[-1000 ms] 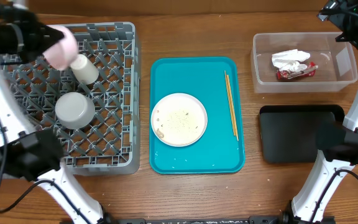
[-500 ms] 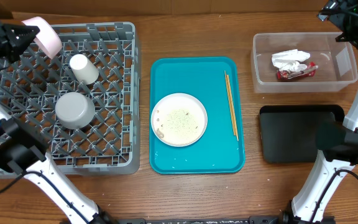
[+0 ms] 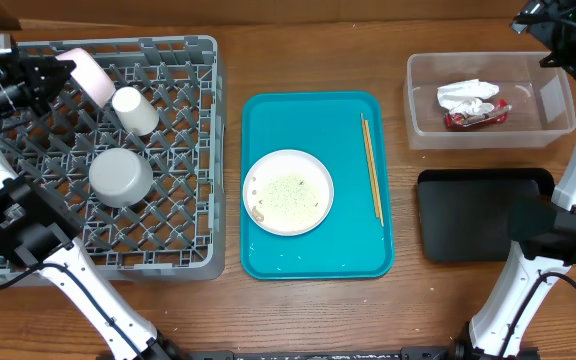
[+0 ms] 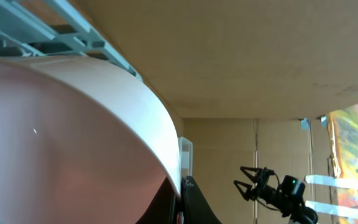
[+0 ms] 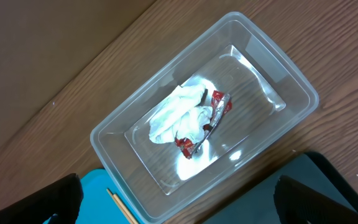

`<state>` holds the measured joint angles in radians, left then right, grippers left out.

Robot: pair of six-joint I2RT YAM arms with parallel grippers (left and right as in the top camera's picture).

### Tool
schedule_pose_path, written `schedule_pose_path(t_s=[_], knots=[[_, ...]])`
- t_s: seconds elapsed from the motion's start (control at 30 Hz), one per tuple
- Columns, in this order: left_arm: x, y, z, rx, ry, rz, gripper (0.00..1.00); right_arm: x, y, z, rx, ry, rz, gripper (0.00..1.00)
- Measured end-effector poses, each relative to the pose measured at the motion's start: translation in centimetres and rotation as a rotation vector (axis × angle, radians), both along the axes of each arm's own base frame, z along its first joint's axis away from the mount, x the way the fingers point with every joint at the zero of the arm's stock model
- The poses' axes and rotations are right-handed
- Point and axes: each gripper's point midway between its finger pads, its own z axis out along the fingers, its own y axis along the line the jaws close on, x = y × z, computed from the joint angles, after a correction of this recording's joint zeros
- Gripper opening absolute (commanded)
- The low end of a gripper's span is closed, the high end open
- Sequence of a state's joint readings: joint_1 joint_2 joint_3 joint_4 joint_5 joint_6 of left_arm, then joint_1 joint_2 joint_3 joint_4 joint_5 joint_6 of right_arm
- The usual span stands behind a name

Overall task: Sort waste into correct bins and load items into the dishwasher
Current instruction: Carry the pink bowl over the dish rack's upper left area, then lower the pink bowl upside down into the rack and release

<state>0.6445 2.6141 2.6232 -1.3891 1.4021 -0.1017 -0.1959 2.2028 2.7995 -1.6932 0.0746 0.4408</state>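
The left gripper is clamped on the rim of a round pink bowl, holding it tilted on edge over the far left corner of the large square grey plastic dish rack; in its wrist view the bowl's pale wall fills much of the left half. To my eye the step in hand is loading this bowl. The next move calls for easing it down between the pegs just beside the small white cup, without knocking the cup, and only then letting go. Nearer the middle of the rack an upturned grey-white bowl sits among the pegs. The right gripper hangs with its jaws wide apart and nothing in them, above the clear rectangular plastic tub. That tub holds a crumpled white paper napkin with a small red snack wrapper against it. The shallow black rectangular plastic tray beside it looks empty. Between rack and bins lies the teal serving tray. It carries a white round plate strewn with loose white rice grains, and two thin wooden chopsticks lying together along its right side. The rice, plate and chopsticks look like what remains.
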Motion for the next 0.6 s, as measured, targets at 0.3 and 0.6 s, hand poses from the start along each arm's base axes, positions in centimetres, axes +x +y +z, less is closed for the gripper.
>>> schedule_pose_path(t_s=[0.3,0.6], knots=[[-0.2,0.9,-1.1,0.038,0.044,0.024,0.04,0.0,0.0,0.0,0.000,-0.001,0.000,1.00],[-0.4,1.1,-2.1,0.076,0.089,0.034,0.04,0.0,0.0,0.0,0.000,-0.001,0.001,1.00]])
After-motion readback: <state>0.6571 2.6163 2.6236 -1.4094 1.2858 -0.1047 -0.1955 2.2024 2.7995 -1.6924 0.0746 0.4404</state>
